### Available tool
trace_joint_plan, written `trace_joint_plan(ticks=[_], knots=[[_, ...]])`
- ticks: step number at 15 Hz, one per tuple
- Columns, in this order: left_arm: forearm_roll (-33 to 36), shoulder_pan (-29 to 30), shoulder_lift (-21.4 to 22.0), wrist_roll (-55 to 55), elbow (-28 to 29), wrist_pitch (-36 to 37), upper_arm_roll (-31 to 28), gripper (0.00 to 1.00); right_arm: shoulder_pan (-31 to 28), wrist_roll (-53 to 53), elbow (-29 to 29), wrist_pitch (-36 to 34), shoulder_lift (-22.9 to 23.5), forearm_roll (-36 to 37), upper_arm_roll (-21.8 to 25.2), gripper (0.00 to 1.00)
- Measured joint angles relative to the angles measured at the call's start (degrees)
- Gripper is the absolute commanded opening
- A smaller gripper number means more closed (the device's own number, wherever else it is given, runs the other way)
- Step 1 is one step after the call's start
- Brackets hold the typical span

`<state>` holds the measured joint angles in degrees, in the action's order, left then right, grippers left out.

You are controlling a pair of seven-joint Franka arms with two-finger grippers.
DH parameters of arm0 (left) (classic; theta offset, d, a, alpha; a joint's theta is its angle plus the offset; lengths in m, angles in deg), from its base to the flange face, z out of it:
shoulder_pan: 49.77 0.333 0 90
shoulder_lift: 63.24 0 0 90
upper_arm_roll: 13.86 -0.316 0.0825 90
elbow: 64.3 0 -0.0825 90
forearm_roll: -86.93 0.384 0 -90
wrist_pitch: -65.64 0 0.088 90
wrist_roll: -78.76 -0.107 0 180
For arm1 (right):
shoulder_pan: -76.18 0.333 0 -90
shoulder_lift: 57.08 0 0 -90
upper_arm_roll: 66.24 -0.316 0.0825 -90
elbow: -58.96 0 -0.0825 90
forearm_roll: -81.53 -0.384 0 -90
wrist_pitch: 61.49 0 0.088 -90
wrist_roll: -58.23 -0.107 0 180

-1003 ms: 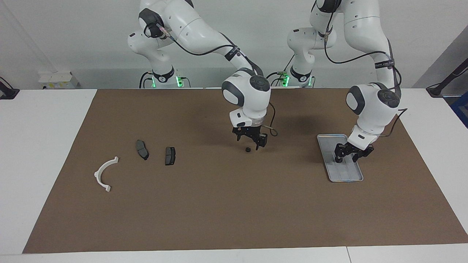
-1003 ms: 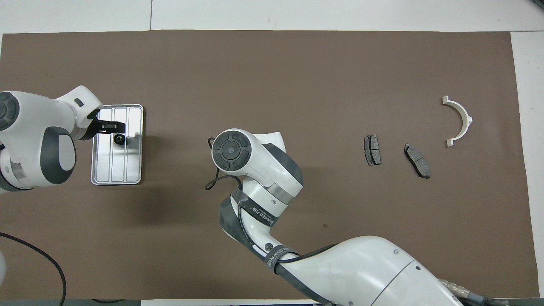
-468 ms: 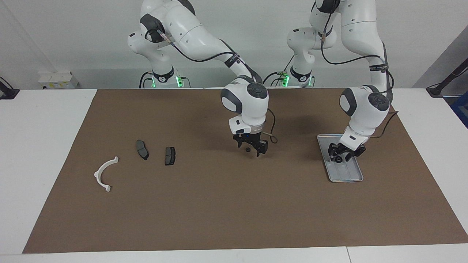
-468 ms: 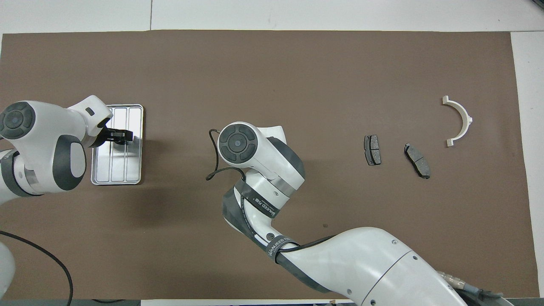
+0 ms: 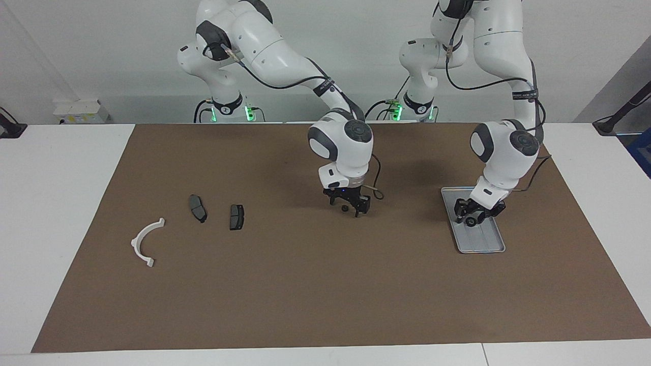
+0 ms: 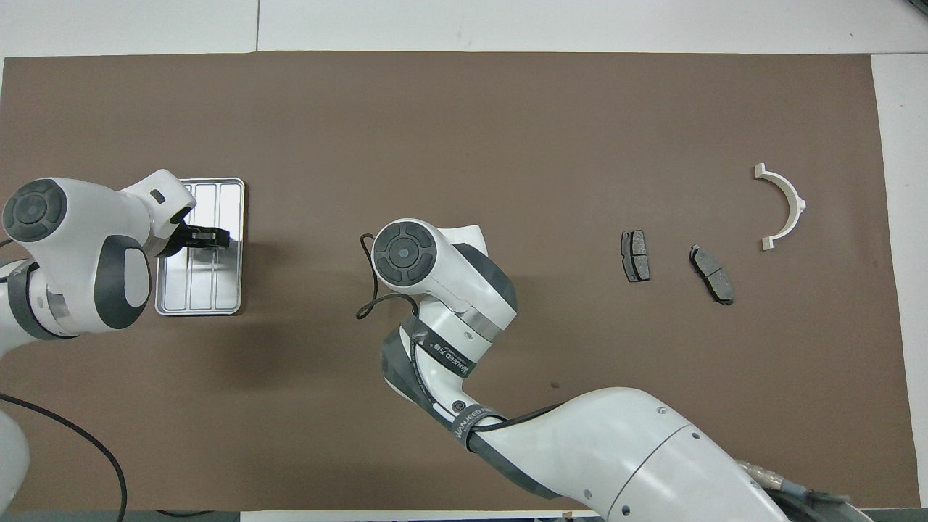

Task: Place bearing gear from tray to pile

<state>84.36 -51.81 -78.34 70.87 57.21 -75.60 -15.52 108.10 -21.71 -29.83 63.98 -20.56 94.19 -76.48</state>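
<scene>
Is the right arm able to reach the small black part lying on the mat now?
Probably yes: the right pincer stands open and low around the small black part on the mat, with nothing between them.

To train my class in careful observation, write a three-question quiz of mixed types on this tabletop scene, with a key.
1. True or false: the left tool grips a bearing gear over the tray.
2. The right tool stands over: A) the white half-ring bracket, B) a small dark round part on the mat, C) the tray.
3. How many brake pads lie on the mat?
Key: 1 false; 2 B; 3 two.
</scene>
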Motion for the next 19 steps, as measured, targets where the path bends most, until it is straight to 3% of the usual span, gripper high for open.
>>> trace_joint_plan(ticks=[1, 2, 3, 6, 9, 11, 15, 19], knots=[[0.0, 0.0, 0.0, 0.0, 0.0, -0.1, 0.0, 0.45, 0.0, 0.0, -0.1, 0.0, 0.0, 0.0, 0.0, 0.89], [0.0, 0.0, 0.1, 0.0, 0.0, -0.1, 0.1, 0.15, 0.0, 0.0, -0.1, 0.0, 0.0, 0.0, 0.0, 0.84], [0.0, 0.0, 0.3, 0.0, 0.0, -0.2, 0.1, 0.00, 0.0, 0.0, -0.1, 0.0, 0.0, 0.0, 0.0, 0.79], [0.0, 0.0, 0.4, 0.0, 0.0, -0.2, 0.1, 0.00, 0.0, 0.1, -0.1, 0.0, 0.0, 0.0, 0.0, 0.57], [0.0, 0.0, 0.4, 0.0, -0.6, 0.1, -0.1, 0.00, 0.0, 0.1, 0.0, -0.1, -0.3, 0.0, 0.0, 0.26], [0.0, 0.1, 0.5, 0.0, -3.8, 4.5, -0.3, 0.00, -0.1, 0.1, 0.0, -0.4, -0.6, -0.5, 0.0, 0.03], [0.0, 0.7, 1.6, 0.0, -17.0, 23.1, -0.7, 0.00, -0.1, 0.2, 0.0, -0.4, -0.6, -1.1, 0.1, 0.00], [0.0, 0.9, 2.8, 0.0, -20.7, 28.9, -0.6, 0.00, -0.1, 0.7, 0.1, -0.6, -0.6, -1.2, 0.1, 0.00]])
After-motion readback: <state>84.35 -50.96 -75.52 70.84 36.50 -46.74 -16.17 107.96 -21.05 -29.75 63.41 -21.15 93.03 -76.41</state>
